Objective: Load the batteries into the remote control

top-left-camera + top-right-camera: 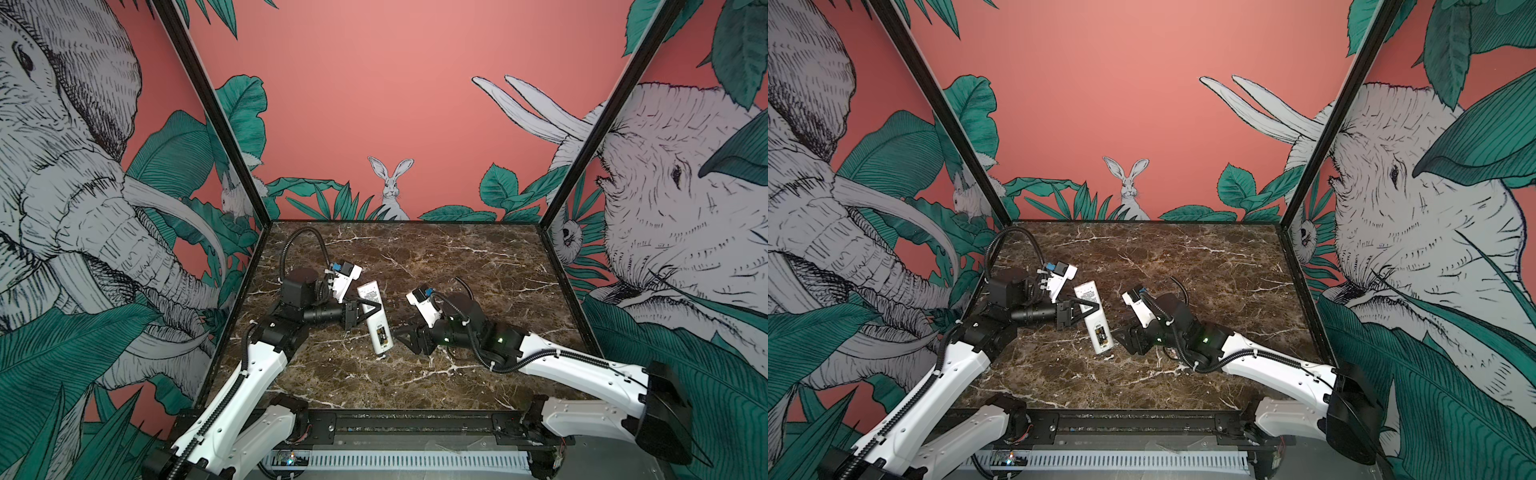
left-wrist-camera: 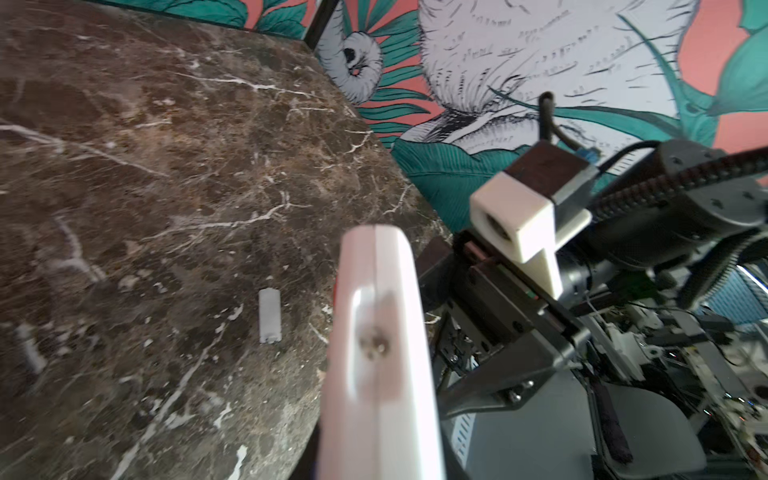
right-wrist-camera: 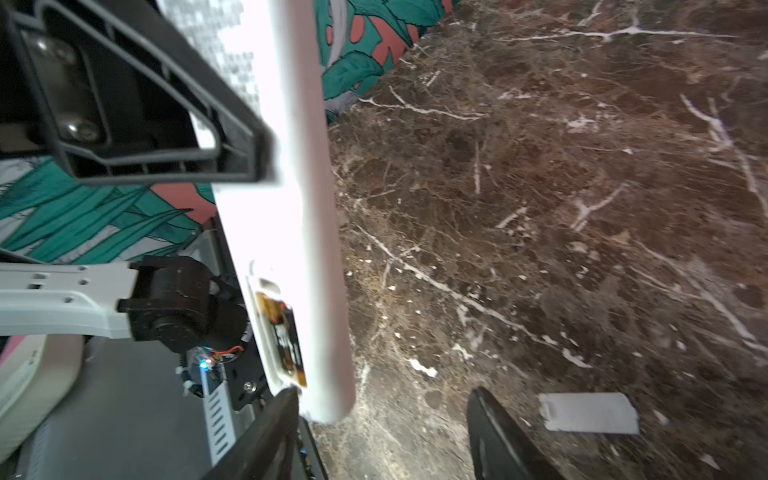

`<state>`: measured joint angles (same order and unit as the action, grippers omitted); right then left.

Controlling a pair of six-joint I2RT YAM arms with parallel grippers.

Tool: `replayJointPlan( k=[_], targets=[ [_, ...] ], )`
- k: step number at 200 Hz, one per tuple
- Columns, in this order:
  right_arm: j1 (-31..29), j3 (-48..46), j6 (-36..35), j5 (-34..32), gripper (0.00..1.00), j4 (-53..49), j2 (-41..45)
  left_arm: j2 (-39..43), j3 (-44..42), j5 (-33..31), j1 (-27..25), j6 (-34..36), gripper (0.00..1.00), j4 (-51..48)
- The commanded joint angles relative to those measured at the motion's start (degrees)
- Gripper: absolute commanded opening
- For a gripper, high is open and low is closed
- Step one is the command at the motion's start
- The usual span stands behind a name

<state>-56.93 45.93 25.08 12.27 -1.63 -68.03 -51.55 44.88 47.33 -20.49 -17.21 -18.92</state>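
Remote control clenched mid-length in left gripper, back turned up, likely to present seated battery to right gripper, parted and empty beside that end.

Both top views look down from high above the near edge of the marble table, facing the back wall, and share almost the whole scene, including the remote control. The left wrist view sits close behind the left gripper and looks along the remote control beyond its jaws. The right wrist view looks out close between the right gripper jaws, and both wrist views catch the short white plastic piece.
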Motion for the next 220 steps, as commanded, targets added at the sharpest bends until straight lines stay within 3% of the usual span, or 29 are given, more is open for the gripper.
replayJointPlan(
  k=[1,26,48,74,106,145,220],
  targets=[
    [0.31,-0.73,2.54,-7.49,0.68,-2.67,-0.07,0.72,2.01,-10.14,0.23,4.29,0.00,-5.84],
    [0.59,1.02,5.13,-12.81,0.67,-8.37,-4.78,-0.35,2.62,-19.81,0.58,6.15,0.00,-10.52],
    [0.63,2.99,5.06,-13.00,0.56,-9.73,-10.49,-2.14,3.56,-22.88,0.91,7.09,0.00,-13.94],
    [0.60,6.67,3.86,-13.38,0.46,-12.27,-17.31,-4.52,3.20,-20.54,0.98,6.36,0.00,-14.02],
    [0.60,10.92,2.04,-14.95,0.44,-15.32,-24.03,-10.49,1.23,-11.13,0.98,2.41,0.00,-10.47],
    [0.62,15.71,-0.31,-15.80,0.42,-19.47,-31.55,-19.21,0.80,-6.78,0.98,-2.48,0.00,-8.34],
    [1.08,17.32,-0.69,-16.37,0.39,-20.85,-35.21,-24.00,-3.65,-6.87,1.03,-7.68,0.00,-0.19]
  ],
)
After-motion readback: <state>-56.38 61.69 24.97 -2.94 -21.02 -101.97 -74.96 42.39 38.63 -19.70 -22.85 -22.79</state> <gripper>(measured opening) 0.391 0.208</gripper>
